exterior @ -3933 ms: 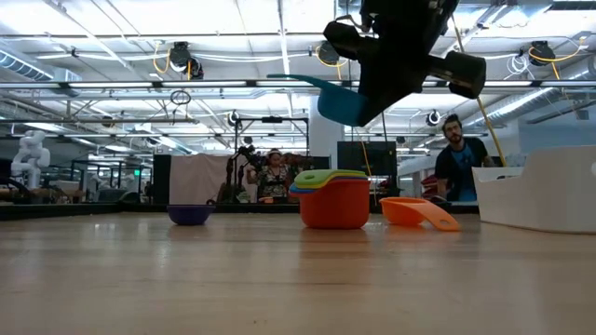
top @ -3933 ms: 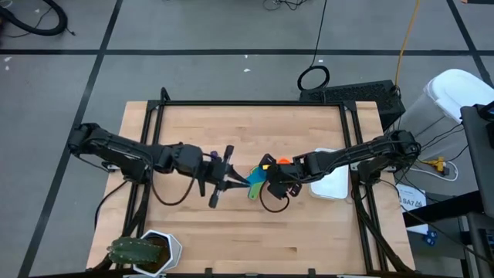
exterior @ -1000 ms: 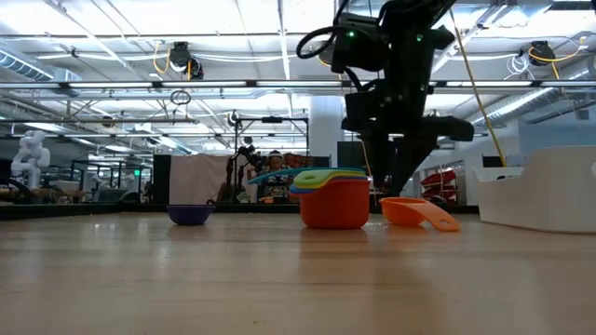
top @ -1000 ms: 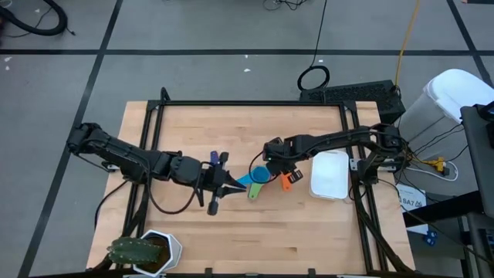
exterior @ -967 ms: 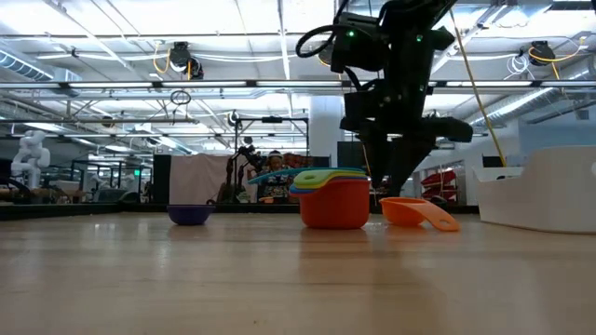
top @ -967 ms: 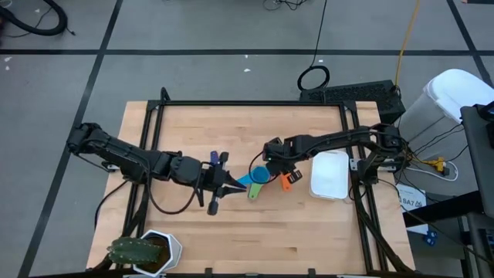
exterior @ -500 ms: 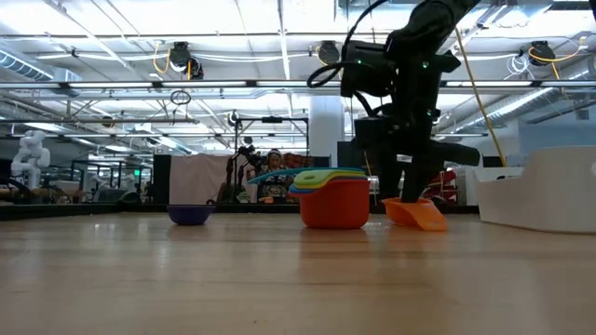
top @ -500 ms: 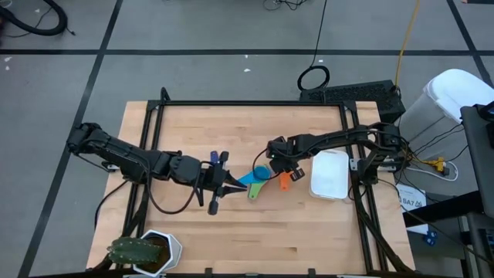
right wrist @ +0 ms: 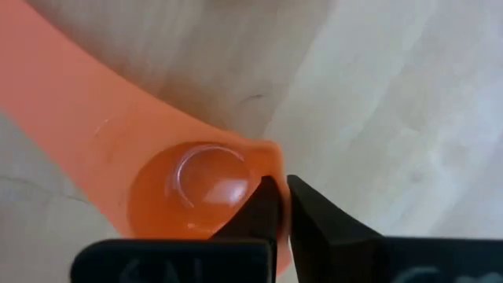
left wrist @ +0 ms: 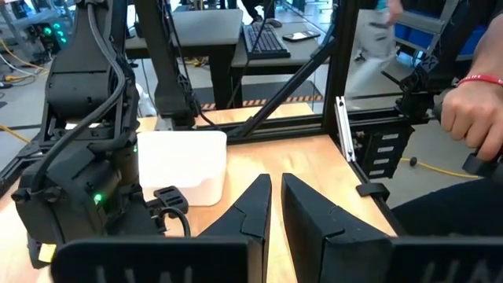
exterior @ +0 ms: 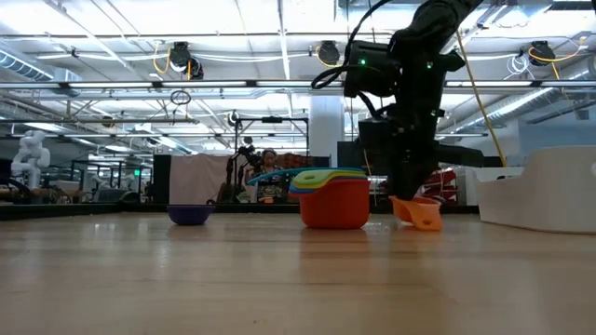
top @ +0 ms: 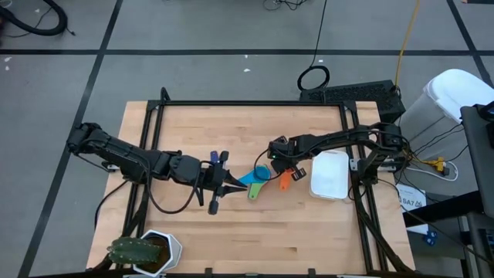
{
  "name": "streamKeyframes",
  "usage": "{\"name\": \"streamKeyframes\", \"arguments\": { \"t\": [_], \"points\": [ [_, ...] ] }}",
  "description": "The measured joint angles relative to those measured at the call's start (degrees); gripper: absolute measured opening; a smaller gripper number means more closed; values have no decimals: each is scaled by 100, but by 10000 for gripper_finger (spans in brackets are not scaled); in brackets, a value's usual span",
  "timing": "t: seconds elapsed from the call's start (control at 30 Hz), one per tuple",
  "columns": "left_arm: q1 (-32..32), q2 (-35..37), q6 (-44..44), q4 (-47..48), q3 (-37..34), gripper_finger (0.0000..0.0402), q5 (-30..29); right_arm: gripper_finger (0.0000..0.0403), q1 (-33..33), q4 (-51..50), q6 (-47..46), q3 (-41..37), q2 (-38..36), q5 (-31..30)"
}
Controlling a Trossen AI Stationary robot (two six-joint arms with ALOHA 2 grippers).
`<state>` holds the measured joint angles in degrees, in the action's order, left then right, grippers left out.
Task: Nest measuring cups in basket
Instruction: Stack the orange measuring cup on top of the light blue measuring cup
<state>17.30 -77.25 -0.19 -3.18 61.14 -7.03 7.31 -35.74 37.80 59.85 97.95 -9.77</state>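
Right wrist view: right gripper point(right wrist: 280, 206) pinching orange cup point(right wrist: 189, 189) rim; left gripper point(left wrist: 273, 206) pressed together.

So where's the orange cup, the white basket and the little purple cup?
orange cup point(exterior: 416, 212), low view, tilted bowl.
white basket point(top: 329, 176), high view, bare inside floor.
purple cup point(exterior: 190, 215), low view, its side wall.

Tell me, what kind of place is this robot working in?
Probably a robotics lab or workshop: a big open hall with ceiling lights behind the wooden table, a white humanoid robot standing far off, and a keyboard on a desk.
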Motion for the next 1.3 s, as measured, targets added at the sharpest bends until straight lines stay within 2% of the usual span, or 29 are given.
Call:
{"name": "streamKeyframes", "arguments": {
  "t": [0.17, 0.43, 0.63, 0.73, 0.9, 1.03, 1.3],
  "points": [
    [0, 0, 31, 54, 0, 37, -2, 1, -32, -369, -48, 245, -290, -45],
    [0, 0, 143, 70, 0, 37, -4, 1, -402, -620, -68, 643, -951, 451],
    [0, 0, 195, 45, 0, 37, -55, 0, -895, 81, -394, 930, -1101, 556],
    [0, 0, 203, 33, 0, 37, -57, 0, -1044, 428, -702, 1134, -993, 561],
    [9, 1, 201, 3, 0, 37, -59, 0, -1044, 461, -1312, 1439, -589, 519],
    [19, 0, 198, -1, 0, 37, -59, 0, -1004, 397, -1606, 1624, -135, 223],
    [84, 0, 178, 52, -2, 37, -58, 0, -898, -373, -2272, 2114, 309, 110]
  ]
}}
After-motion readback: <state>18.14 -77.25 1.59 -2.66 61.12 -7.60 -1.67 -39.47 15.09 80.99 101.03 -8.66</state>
